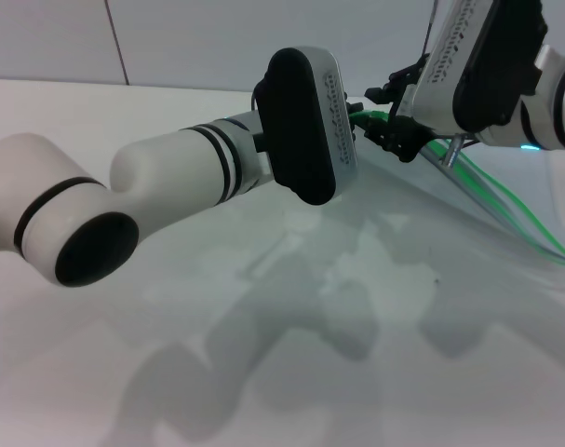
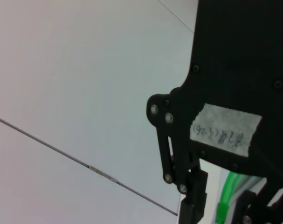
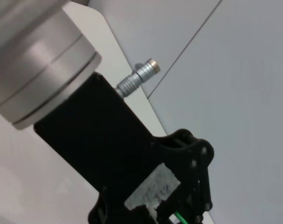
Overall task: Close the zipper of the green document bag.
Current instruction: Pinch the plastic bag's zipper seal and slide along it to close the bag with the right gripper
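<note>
The zipper runs as a thin green strip along the raised edge of the green document bag, which is lifted off the white bench at its far right. Both grippers meet at the strip's upper end: the left gripper and the right gripper. Whether either pinches the strip or the slider I cannot tell. To close it well, one gripper should probably anchor the end while the other draws the slider straight along the strip, keeping it taut.

Left gripper fingertips hidden behind its wrist housing at 12 o'clock. The zipper runs off at 3 o'clock; we can't find its slider.
</note>
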Robot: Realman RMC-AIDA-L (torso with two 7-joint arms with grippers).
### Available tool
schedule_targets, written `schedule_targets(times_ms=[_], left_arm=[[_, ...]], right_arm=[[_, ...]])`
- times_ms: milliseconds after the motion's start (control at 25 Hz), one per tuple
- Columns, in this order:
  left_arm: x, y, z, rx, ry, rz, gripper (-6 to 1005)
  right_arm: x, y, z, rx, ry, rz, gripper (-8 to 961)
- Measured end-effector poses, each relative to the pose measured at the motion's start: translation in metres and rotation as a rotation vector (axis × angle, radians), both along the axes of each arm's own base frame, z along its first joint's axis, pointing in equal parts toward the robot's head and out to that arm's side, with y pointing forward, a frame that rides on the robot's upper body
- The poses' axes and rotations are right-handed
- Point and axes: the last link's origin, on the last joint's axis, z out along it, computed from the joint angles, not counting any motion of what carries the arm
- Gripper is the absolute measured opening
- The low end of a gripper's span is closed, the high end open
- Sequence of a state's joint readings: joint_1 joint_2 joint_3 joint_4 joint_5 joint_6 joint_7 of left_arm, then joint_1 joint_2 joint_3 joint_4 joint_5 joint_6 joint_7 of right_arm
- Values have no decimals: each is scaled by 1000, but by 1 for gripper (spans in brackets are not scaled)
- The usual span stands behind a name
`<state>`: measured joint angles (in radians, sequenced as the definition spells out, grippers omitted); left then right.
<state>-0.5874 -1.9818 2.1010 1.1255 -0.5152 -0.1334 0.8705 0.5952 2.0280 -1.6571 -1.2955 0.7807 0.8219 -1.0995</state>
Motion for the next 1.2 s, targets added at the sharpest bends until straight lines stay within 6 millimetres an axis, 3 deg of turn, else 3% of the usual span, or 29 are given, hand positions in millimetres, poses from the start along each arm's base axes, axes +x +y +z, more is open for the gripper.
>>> schedule_targets(times_ms=[1200], left_arm=[[-2, 0, 0, 1, 2, 4, 52]], right_arm=[[4, 2, -3, -12, -16, -14, 191]])
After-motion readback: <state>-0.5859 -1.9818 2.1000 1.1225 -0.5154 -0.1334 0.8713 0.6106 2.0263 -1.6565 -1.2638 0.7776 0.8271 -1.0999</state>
